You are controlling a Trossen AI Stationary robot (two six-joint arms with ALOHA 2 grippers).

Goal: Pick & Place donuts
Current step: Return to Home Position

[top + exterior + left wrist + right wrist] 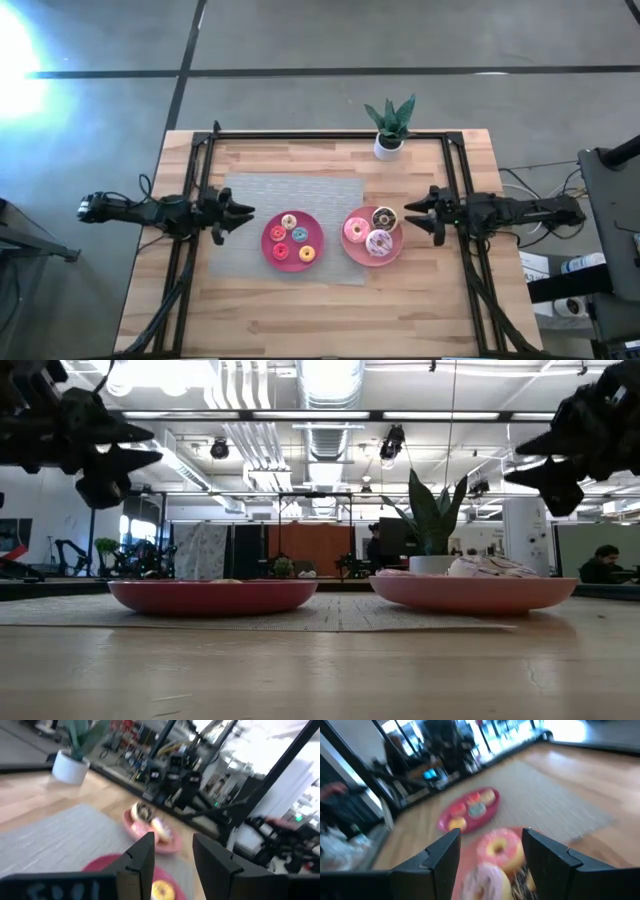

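Observation:
Several small donuts (291,238) with red, blue and yellow icing lie on the magenta plate (269,254). Three larger donuts lie on the pink plate (356,253): brown (384,218), pink (354,231) and whitish (379,243). My left gripper (246,213) is open and hangs in the air left of the magenta plate. My right gripper (410,219) is open in the air right of the pink plate. In the right wrist view the pink donut (499,848) shows between the fingers, farther off. The low view shows both grippers (150,445) (515,458) well above the plates.
The magenta plate sits on a grey mat (250,200) on the wooden table (300,320), the pink plate only partly on the mat. A potted plant (389,125) stands near the far edge, behind the pink plate. Black frame rails (460,190) run along the table's sides. A person (603,563) sits in the room beyond.

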